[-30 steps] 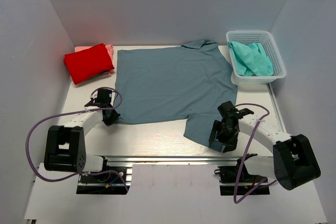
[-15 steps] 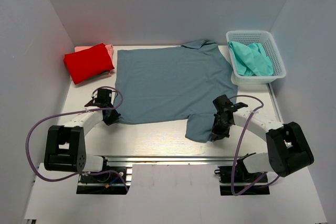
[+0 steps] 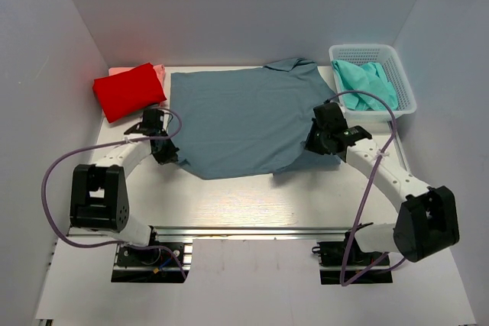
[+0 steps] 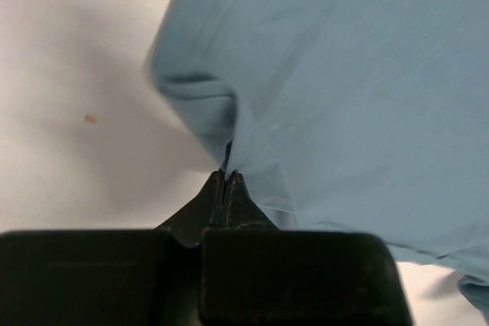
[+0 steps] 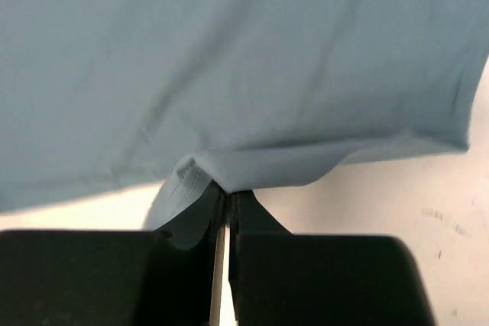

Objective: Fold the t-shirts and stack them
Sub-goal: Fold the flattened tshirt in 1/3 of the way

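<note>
- Since a second ago the right arm [image 3: 382, 172] has swung from the lower right of the top view up to the middle right. The flap of the blue-grey t-shirt [image 3: 244, 116] that lay at lower centre has gone up with it.
- Over the same second the left arm [image 3: 126, 159] has crept a little up the top view. The shirt's lower left corner is drawn up with it, so the near edge now runs slanted instead of straight.
- The right jaws are clenched on a fold at the shirt's edge. In the right wrist view the cloth [image 5: 229, 51] spreads across the upper frame, and a stitched hem is bunched just left of the tips.
- The left jaws are pinched tight on a ridge of the same shirt [image 4: 344, 74], which curls over at upper centre of the left wrist view, above bare counter [image 4: 76, 74].
- The lifted piece at the right may be a sleeve. The arm hides too much of it in the top view to tell.
- The blue-grey t-shirt fills the middle of the counter [image 3: 229, 200], with its collar toward the right.
- A folded red t-shirt [image 3: 128, 91] lies at the upper left, close beside the blue-grey one. A pink t-shirt [image 3: 160, 72] shows only as an edge behind it.
- The teal t-shirt [image 3: 367, 85] is crumpled inside the white mesh basket [image 3: 407, 89] at the upper right, just beside the blue-grey shirt's right edge.
</note>
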Motion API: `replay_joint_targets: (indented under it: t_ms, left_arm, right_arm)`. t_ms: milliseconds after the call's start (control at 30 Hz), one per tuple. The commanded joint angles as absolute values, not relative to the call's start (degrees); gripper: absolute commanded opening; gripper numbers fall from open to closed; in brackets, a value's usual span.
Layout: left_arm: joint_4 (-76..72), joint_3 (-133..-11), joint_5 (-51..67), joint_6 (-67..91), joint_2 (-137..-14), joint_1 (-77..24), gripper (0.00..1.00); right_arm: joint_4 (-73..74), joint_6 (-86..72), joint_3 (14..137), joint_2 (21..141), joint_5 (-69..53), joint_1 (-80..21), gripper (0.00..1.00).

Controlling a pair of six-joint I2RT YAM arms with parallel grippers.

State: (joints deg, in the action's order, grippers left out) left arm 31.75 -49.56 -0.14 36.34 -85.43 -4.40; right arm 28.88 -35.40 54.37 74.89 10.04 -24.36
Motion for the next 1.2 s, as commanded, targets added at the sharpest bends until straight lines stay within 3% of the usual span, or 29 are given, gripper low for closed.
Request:
replay_joint_targets:
  t_ms: [0, 433, 833, 1167]
  left_arm:
    - [34.4, -54.8, -0.7, 37.5, -87.7, -4.0, 0.00]
    - [37.4, -67.9, -4.7, 39.3, -96.4, -0.8, 0.00]
    - [34.2, -77.0, -5.1, 37.5, -102.7, -0.8, 0.00]
    - [28.6, -74.9, -9.0, 38.1, -99.1, -0.8, 0.00]
  right_arm:
    - [24.3, -36.7, 58.7, 77.2, 16.1, -23.1, 0.00]
    - [15.7, -33.1, 71.0, 88.2, 19.3, -18.8, 0.00]
    - [6.0, -21.9, 80.3, 97.4, 14.0, -16.3, 0.00]
    - [8.0, -21.2, 86.0, 101.2, 14.8, -14.2, 0.00]
